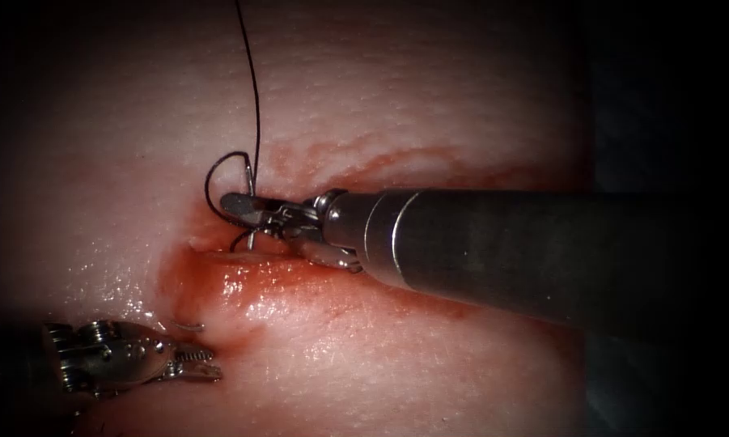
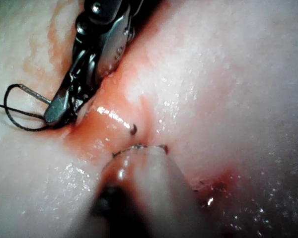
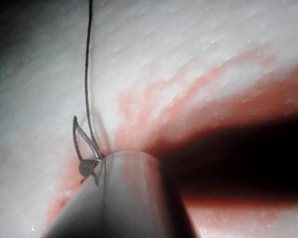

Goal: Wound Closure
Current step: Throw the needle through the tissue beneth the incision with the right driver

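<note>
The right arm's shaft (image 3: 129, 198) reaches toward pale tissue (image 3: 198, 49) streaked with red fluid (image 3: 228, 109). At its tip the needle (image 3: 81, 144) rises as a thin grey curve, its lower end at a small metal part of the pincer (image 3: 87, 167). A dark thread (image 3: 88, 64) runs straight up from beside the needle.

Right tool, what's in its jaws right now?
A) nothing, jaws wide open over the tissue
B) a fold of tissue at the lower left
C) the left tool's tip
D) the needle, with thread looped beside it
D: the right tool has its jaws shut on the needle at the cut, with the thread looping around its tip.
</note>
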Robot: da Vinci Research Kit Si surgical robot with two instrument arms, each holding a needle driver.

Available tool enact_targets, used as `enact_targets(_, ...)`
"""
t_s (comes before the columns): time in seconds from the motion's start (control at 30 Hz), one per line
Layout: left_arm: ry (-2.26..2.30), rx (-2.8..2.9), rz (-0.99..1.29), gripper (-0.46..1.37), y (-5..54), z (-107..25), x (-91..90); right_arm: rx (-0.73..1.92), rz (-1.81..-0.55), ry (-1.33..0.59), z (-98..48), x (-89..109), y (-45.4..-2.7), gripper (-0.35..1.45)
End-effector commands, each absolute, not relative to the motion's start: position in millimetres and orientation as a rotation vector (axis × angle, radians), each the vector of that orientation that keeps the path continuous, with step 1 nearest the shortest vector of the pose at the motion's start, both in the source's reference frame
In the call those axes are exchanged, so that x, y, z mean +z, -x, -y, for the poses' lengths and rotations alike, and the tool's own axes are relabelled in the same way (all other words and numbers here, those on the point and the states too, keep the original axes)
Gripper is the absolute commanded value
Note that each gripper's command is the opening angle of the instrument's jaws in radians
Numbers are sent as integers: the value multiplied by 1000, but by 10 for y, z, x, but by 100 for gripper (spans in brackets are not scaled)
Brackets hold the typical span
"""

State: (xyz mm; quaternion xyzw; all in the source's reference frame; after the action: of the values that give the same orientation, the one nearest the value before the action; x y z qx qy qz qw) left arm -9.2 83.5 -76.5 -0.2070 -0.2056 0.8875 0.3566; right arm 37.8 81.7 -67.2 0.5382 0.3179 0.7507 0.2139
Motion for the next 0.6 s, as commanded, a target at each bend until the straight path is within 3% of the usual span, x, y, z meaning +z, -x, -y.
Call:
enact_targets(0.03, 535, 2291, 526, 19, 92, -836, -766, 2069, -874, -1494, -813, -675, -379, -35)
enact_targets(0.6, 535, 2290, 516, 19, 92, -838, -766, 2036, -810, -1495, -753, -697, -382, -35)
